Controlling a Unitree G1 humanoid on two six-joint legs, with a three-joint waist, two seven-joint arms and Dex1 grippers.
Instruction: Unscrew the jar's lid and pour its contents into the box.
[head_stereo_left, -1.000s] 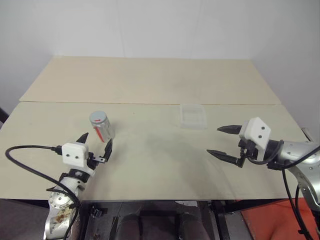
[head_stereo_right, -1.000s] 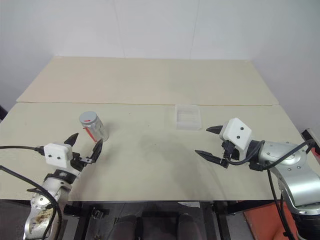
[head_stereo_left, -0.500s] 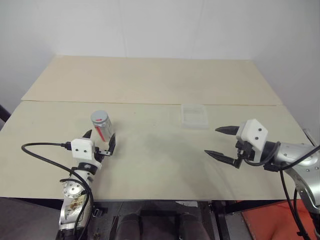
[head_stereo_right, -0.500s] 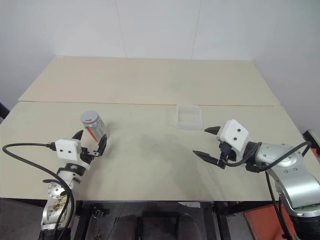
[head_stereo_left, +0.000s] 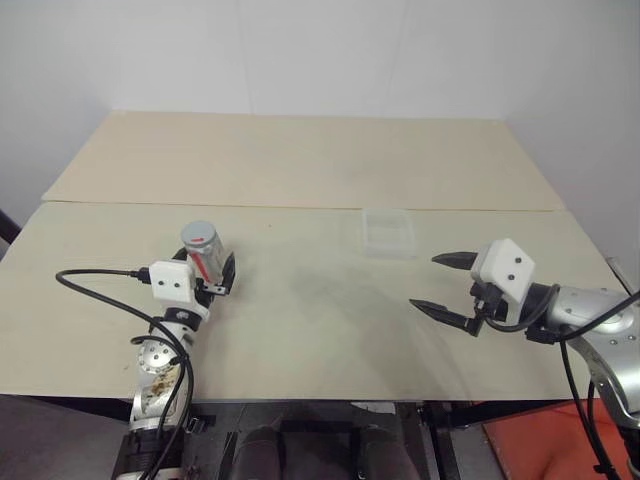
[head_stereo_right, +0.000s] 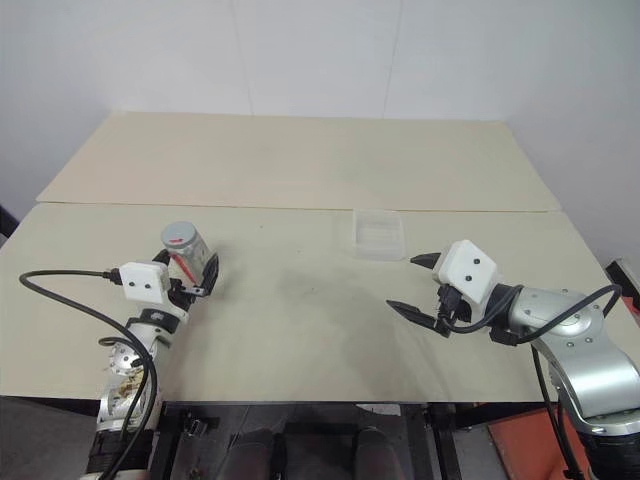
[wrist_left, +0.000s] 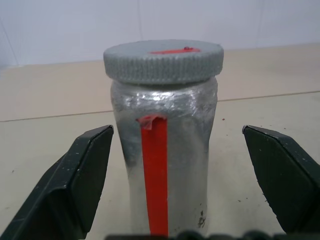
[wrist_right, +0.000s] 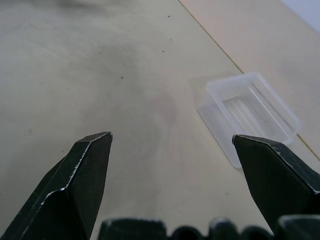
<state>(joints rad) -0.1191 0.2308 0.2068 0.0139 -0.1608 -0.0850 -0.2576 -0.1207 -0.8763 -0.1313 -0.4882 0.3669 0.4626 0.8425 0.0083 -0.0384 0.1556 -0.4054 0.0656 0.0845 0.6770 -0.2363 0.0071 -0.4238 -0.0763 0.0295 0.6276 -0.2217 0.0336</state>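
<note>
The jar (head_stereo_left: 204, 255), a silvery cylinder with a red strip down its side, stands upright on the left of the table. Its grey lid (wrist_left: 163, 61), with a small red mark on top, is screwed on. The contents are hidden inside. My left gripper (head_stereo_left: 208, 266) is open with one finger on each side of the jar (wrist_left: 165, 165), and both fingers (wrist_left: 75, 185) stand clear of its wall. The clear plastic box (head_stereo_left: 388, 231) lies at the middle right. Near it and a little closer to me, my right gripper (head_stereo_left: 428, 281) hangs open and holds nothing; the box (wrist_right: 248, 112) lies beyond its fingers.
The table is two pale wooden boards with a seam (head_stereo_left: 300, 208) running across behind the jar and box. A black cable (head_stereo_left: 100, 274) loops from my left wrist over the table's left part. The front edge (head_stereo_left: 300, 398) is close to both arms.
My left gripper has moved forward to the jar, so its open fingers now flank it. The right gripper, the jar and the box have kept their places.
</note>
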